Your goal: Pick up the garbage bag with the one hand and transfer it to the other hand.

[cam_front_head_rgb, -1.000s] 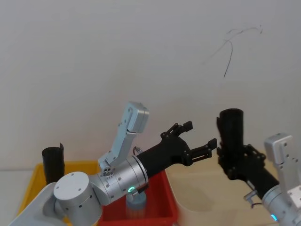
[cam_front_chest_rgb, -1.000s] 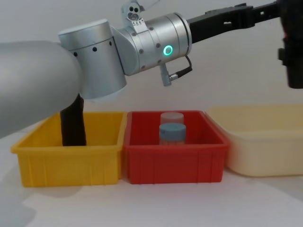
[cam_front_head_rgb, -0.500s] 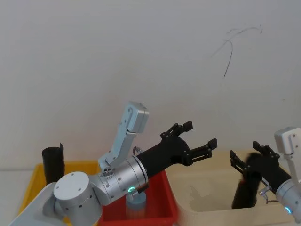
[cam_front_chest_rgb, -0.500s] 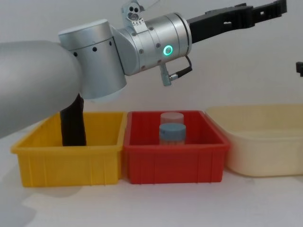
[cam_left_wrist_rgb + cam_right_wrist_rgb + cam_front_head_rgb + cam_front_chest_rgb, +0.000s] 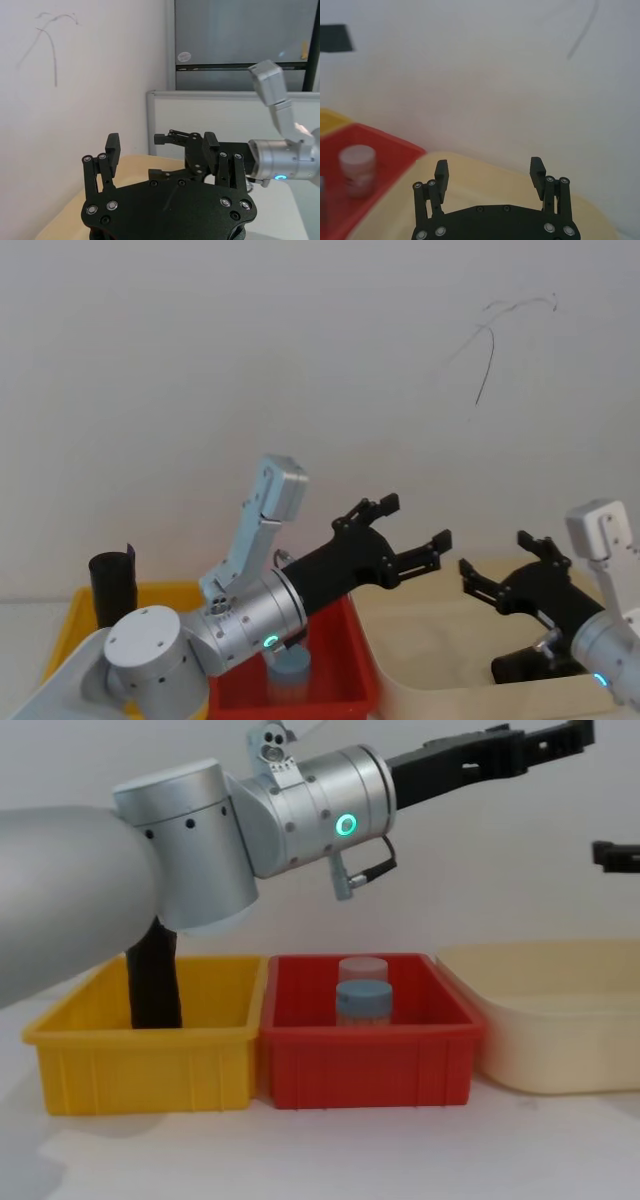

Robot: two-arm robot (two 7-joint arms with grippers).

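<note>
since a second ago the garbage bag [image 5: 525, 665] has left the right gripper [image 5: 498, 554] and now sits low inside the cream tub [image 5: 540, 1050], just below that gripper. the right gripper has come down toward the tub, its fingers spread with nothing between them. the left gripper [image 5: 414, 522] has barely shifted and hangs above the cream tub, fingers apart and empty. only a dark stretch of the bag shows, the rest hidden behind the right wrist; i cannot tell whether it lies flat or leans.
</note>
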